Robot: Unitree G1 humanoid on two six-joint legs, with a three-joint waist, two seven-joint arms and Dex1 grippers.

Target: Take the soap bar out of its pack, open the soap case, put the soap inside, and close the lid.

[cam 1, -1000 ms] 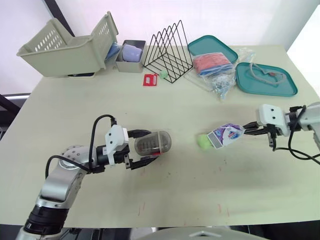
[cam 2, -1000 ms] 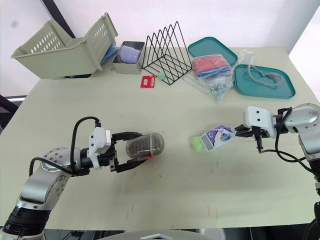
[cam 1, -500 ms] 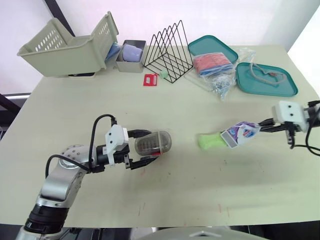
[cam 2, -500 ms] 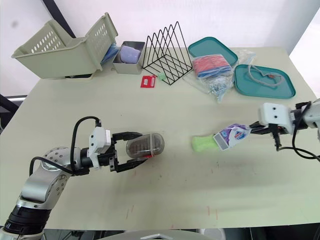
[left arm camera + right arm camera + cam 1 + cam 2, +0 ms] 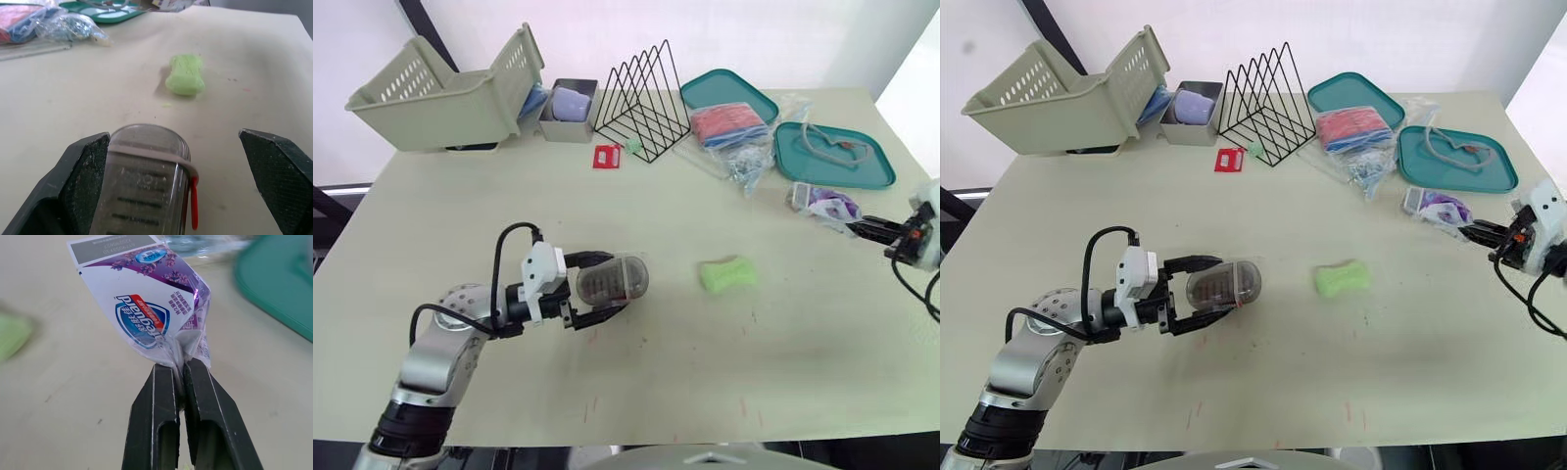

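The translucent grey soap case (image 5: 612,278), closed and red-clasped, is flanked on the table (image 5: 656,392) by the wide-open left gripper (image 5: 607,284). The crumpled purple-and-white pack (image 5: 156,313) is pinched in the closed right gripper (image 5: 180,369). The green, waisted soap bar (image 5: 727,273) is seen lying bare on the table between them.

We see bright, even light; the backdrop (image 5: 754,39) at twelve o'clock glares white. Only soft, faint shadows hug the green soap (image 5: 728,273) on the pale table (image 5: 656,372).
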